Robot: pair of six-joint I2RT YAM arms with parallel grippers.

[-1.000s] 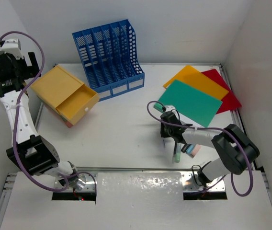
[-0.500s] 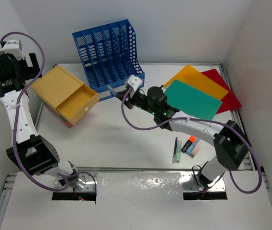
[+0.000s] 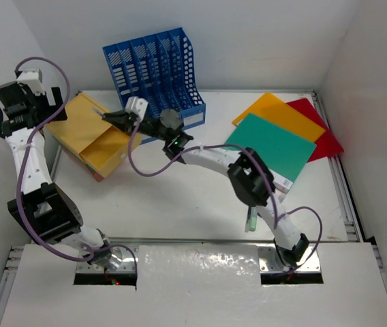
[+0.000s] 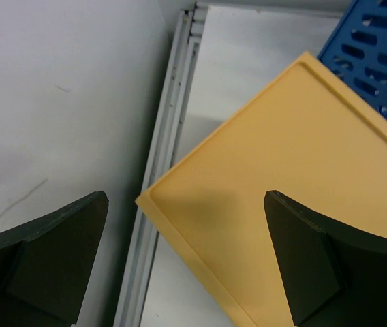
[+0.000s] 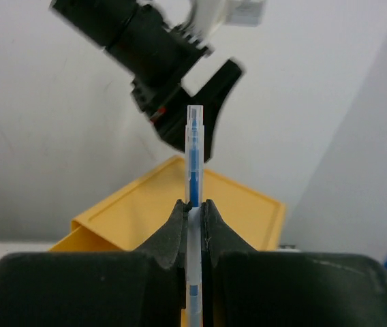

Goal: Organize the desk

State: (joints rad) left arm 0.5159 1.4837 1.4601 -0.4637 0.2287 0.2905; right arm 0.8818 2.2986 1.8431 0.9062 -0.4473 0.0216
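Note:
The white desk point(image 3: 180, 191) carries a yellow drawer box point(image 3: 78, 126) at the back left, its drawer point(image 3: 108, 151) pulled out. My right gripper point(image 3: 114, 117) reaches far left over that box and is shut on a clear pen with blue ink point(image 3: 101, 111). In the right wrist view the pen point(image 5: 193, 146) stands upright between the shut fingers of the right gripper point(image 5: 193, 208), with the yellow box point(image 5: 241, 211) behind it. My left gripper point(image 3: 47, 103) hovers open above the box's back left corner point(image 4: 296, 170), nothing between its fingers point(image 4: 57, 252).
A blue slotted file rack point(image 3: 154, 82) stands at the back centre. Orange point(image 3: 275, 109), red point(image 3: 319, 129) and green point(image 3: 272, 146) folders overlap at the back right. A green marker point(image 3: 251, 221) lies near the front edge. A metal rail point(image 4: 159, 177) runs along the left wall.
My right arm has swung from the front right markers across the desk to the yellow drawer box, carrying the pen. The left gripper has shifted slightly towards the box.

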